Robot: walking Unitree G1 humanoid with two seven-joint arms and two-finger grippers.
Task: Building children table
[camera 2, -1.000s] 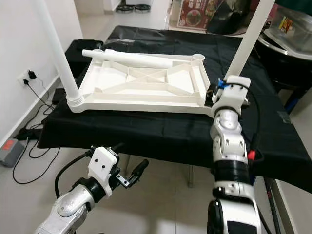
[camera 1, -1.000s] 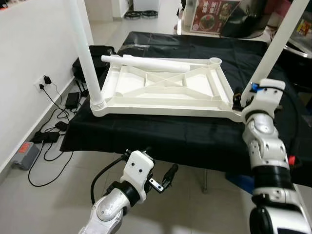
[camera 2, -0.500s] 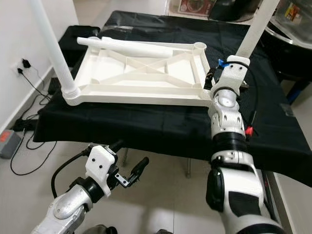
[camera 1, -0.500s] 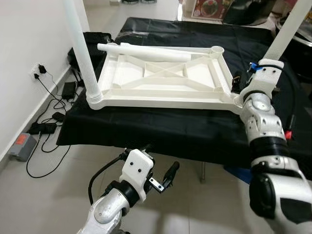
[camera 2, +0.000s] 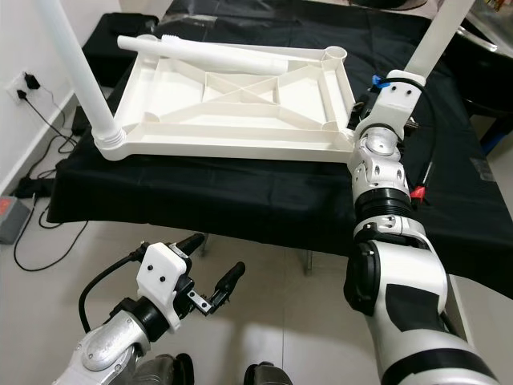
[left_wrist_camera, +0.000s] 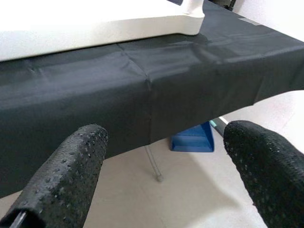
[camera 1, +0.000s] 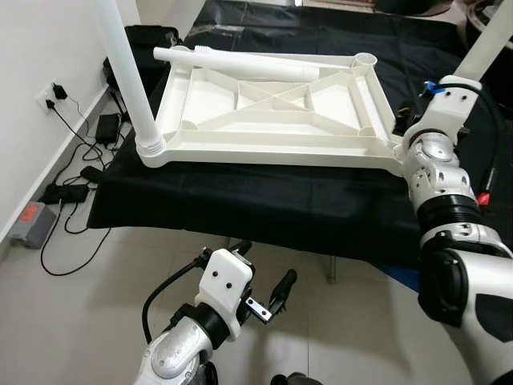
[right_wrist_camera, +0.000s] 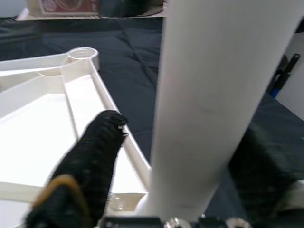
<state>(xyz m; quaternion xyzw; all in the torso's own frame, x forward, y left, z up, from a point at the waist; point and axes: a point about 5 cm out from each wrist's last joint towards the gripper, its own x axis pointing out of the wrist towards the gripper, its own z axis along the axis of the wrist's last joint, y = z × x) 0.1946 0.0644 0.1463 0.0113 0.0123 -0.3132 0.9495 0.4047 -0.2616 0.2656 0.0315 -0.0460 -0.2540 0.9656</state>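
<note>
While the right gripper (right_wrist_camera: 156, 156) closes around the near-right leg (camera 2: 437, 36) and the left gripper (camera 2: 210, 277) hangs open and empty, a skewed push could cross-thread its socket or slide the tabletop (camera 1: 264, 112) off the bench (camera 1: 264, 204).

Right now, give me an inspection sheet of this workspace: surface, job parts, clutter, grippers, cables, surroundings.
Surface: black cloth-covered table, draped over the near edge.
Job's things: white plastic children's tabletop lying underside up; upright white leg at its near left corner; upright white leg at its near right corner; two loose white legs lying across the far edge; far right socket empty.
Clutter: nothing seen on the cloth near the tabletop.
Grippers: right gripper around the near right leg; left gripper open, low in front of the table.
Cables: black chargers and cords on the floor by the wall.
Surroundings: white wall, tiled floor, blue dustpan under the table.
</note>
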